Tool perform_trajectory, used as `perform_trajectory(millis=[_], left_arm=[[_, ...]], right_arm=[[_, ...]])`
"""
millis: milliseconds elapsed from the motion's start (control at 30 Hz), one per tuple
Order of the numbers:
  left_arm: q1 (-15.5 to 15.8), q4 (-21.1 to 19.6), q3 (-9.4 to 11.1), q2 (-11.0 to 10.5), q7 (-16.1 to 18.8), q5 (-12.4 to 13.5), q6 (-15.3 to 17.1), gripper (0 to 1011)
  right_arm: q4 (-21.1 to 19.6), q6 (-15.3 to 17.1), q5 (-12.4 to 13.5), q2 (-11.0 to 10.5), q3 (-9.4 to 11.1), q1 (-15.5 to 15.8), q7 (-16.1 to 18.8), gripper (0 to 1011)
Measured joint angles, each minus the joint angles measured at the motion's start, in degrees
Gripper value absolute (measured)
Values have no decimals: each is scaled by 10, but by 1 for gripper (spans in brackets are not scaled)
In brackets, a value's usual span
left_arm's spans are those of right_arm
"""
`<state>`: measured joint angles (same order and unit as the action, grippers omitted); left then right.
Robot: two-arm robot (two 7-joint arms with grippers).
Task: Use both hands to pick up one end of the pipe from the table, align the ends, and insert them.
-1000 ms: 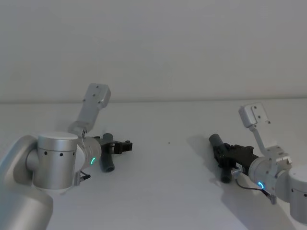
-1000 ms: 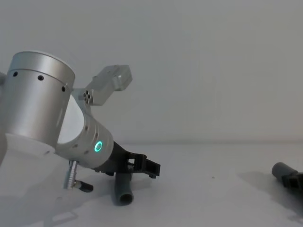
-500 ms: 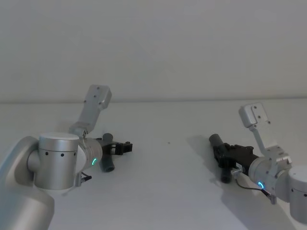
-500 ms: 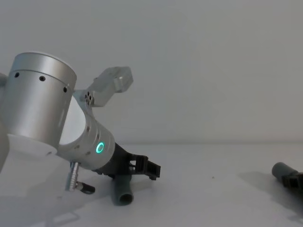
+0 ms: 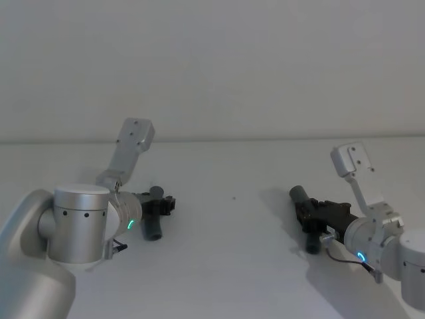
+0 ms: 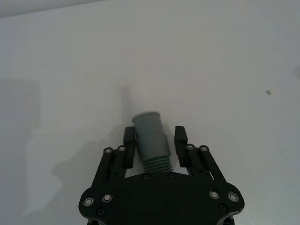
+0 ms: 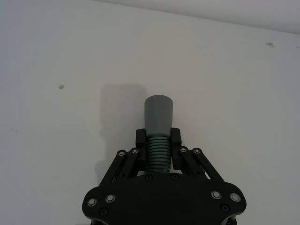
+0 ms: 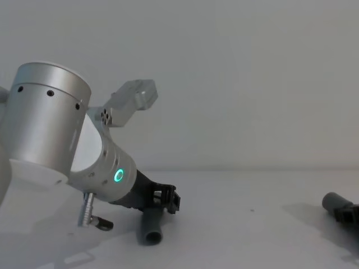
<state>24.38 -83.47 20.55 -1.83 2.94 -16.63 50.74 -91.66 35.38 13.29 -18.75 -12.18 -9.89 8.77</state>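
Two dark grey pipe pieces sit far apart on the white table [image 5: 232,259]. The left pipe piece [image 5: 155,224] [image 8: 150,227] lies flat, its ribbed neck and collared end [image 6: 147,125] between the fingers of my left gripper [image 5: 166,205] [image 6: 154,139] [image 8: 170,200]. One finger touches it and a thin strip of table shows at the other. My right gripper [image 5: 307,212] [image 7: 158,137] is shut on the ribbed part of the right pipe piece [image 5: 299,197] [image 7: 158,113] [image 8: 335,200], whose smooth end sticks out past the fingertips. I cannot tell whether that piece is off the table.
A plain white wall [image 5: 232,73] rises behind the table. The left arm's thick silver body with its green ring light [image 8: 117,176] looms large in the chest view. Bare table lies between the two grippers.
My left gripper's fingers have drawn in from wide open to close around the left pipe piece, which turned slightly. The right arm and its piece have not moved.
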Motion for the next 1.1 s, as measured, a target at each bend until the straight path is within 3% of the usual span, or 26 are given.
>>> perform_trajectory(millis=[200,833,1100], left_arm=[[0,0,0,0,0,0,0,366],[1,0,0,0,-2,1,-1,358],[16,6,14,-14,-30,9,-35,358]], right_arm=[[0,0,0,0,0,0,0,262],[0,0,0,0,0,0,0,262],[0,0,0,0,0,0,0,262]])
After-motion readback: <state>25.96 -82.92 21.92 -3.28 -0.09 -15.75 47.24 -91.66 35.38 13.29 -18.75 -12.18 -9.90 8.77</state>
